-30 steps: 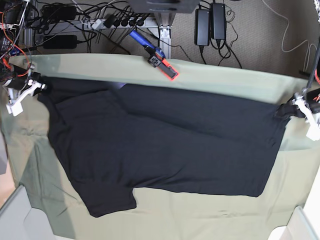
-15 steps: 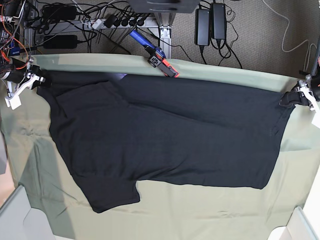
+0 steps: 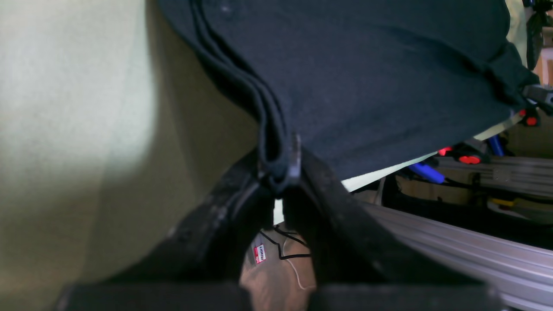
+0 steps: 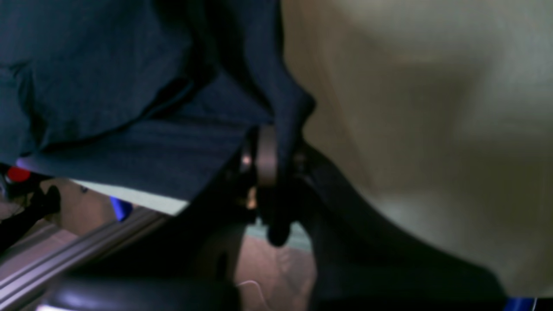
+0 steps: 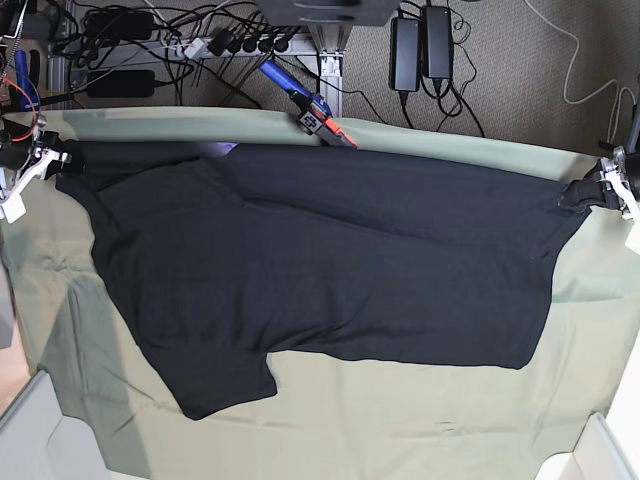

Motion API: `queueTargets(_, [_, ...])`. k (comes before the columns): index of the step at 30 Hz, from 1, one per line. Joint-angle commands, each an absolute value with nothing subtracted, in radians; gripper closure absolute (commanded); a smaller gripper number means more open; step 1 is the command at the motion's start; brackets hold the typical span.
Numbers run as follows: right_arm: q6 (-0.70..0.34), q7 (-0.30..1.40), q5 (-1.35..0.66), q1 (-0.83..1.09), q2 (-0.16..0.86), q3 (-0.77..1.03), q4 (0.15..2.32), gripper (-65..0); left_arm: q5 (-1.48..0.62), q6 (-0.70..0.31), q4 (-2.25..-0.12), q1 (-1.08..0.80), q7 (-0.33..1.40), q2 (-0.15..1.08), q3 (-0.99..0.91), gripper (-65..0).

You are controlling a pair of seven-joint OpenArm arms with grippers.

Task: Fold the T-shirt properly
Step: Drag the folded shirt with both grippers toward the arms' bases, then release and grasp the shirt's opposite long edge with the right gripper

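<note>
Clutter lines the far side of the work area: a power strip with cables, two black power bricks on the carpet, and a blue and orange tool lying at the far edge of the pale green table cloth, just beside the far hem of the T-shirt. An aluminium frame rail runs below the table edge in the left wrist view. Nothing lies on top of the garment.

The T-shirt is spread wide across the cloth, stretched between the two arms, one sleeve lying toward the near left corner of the base view. A small purple patch shows at its far edge near the left end.

Left gripper: fingers clamped on a bunched corner of the black fabric, at the right end of the base view. Right gripper: fingers likewise pinched on a fold of the fabric, at the left end of the base view; its wrist picture is blurred.

Compared with one second ago, both grippers have travelled toward the far edge of the table and outward, carrying the shirt with them. The far hem now reaches the tool and covers part of its orange end, which earlier lay clear of the fabric. The garment lies flatter, with fewer diagonal creases.
</note>
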State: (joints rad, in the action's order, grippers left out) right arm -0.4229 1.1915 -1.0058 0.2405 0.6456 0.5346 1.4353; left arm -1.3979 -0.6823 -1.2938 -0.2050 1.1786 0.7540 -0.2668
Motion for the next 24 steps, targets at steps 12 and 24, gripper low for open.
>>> queueTargets(12, [-0.495, 1.176, -0.916, 0.236, 0.684, 0.553, 1.446, -8.1, -1.370, -0.698, -1.303, -0.200, 1.180, 0.793, -0.283, -23.3])
queueTargets(24, [-0.494, 1.167, -0.926, 0.197, 0.685, 0.553, 1.446, -38.8, -1.350, -0.698, -1.304, -0.190, 1.168, 0.801, -0.283, -31.6])
